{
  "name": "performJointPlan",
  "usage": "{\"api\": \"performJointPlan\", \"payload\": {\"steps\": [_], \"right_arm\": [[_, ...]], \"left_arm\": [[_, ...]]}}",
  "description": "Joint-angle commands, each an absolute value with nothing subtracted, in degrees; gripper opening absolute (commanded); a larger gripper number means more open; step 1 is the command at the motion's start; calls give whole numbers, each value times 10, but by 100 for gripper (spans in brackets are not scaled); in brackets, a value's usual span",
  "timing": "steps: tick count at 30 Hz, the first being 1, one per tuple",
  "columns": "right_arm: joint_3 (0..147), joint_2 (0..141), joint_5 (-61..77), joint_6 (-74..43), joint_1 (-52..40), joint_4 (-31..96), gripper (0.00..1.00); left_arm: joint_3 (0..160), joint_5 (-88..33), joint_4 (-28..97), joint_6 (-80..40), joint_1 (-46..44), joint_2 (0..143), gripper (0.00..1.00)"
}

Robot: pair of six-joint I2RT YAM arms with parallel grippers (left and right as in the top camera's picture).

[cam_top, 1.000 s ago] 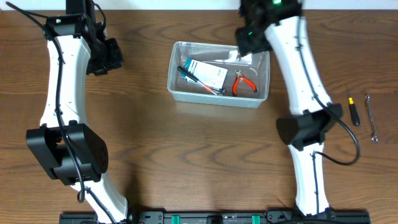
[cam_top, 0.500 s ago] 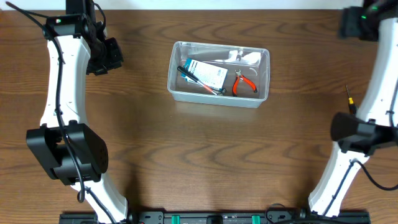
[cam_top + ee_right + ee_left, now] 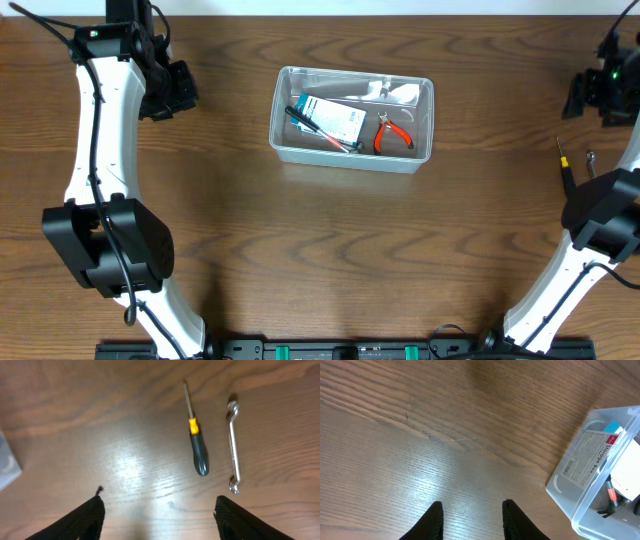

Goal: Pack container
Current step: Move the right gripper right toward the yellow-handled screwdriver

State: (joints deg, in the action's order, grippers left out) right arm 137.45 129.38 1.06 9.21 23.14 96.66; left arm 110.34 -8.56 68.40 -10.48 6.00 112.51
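The clear container (image 3: 350,161) sits on the brown wooden surface (image 3: 330,250) toward the far middle, between the two arms. Inside it lie a blue-and-white box (image 3: 333,117) and orange-handled pliers (image 3: 392,136).

The left pincer (image 3: 471,506) hangs over bare wood well to the container's left, its fingers apart and holding nothing.

The right pincer (image 3: 160,501) hovers near the right edge, fingers spread wide and empty. Just ahead of it lie a black-handled screwdriver (image 3: 196,449) with a yellow collar and a slim metal wrench (image 3: 233,447), side by side and not touching. From overhead the right arm partly covers both.
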Motion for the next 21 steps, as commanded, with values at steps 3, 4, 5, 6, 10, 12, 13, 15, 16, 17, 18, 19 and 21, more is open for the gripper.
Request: {"api": "performJointPlan", "payload": {"steps": [3,4,5,6,10,12,13,15,16,17,18,19,21], "right_arm": [[1294,1245,35,142,238,929,71],[1267,1232,34,145,238,909,72],[1234,1215,33,152,238,884,73],[1206,1200,32,156,239,864,73],[1053,1119,28,165,249,758,75],[983,1086,28,179,259,717,77],[946,1070,28,186,267,696,77],[887,1053,28,205,285,663,80],[863,1051,28,211,296,648,80],[848,1051,28,211,305,637,80],[831,1052,29,216,315,622,80],[815,1053,31,228,324,608,81],[796,1053,35,250,338,587,78]], "left_arm": [[1099,-79,685,-101,60,1132,29],[1099,-79,685,-101,60,1132,29],[1099,-79,685,-101,60,1132,28],[1099,-79,685,-101,60,1132,28],[1099,-79,685,-101,60,1132,28],[1099,-79,685,-101,60,1132,28],[1099,-79,685,-101,60,1132,29],[1099,-79,682,-101,60,1132,29],[1099,-79,681,-101,60,1132,28],[1099,-79,680,-101,60,1132,29],[1099,-79,679,-101,60,1132,28],[1099,-79,679,-101,60,1132,29],[1099,-79,679,-101,60,1132,28]]}}
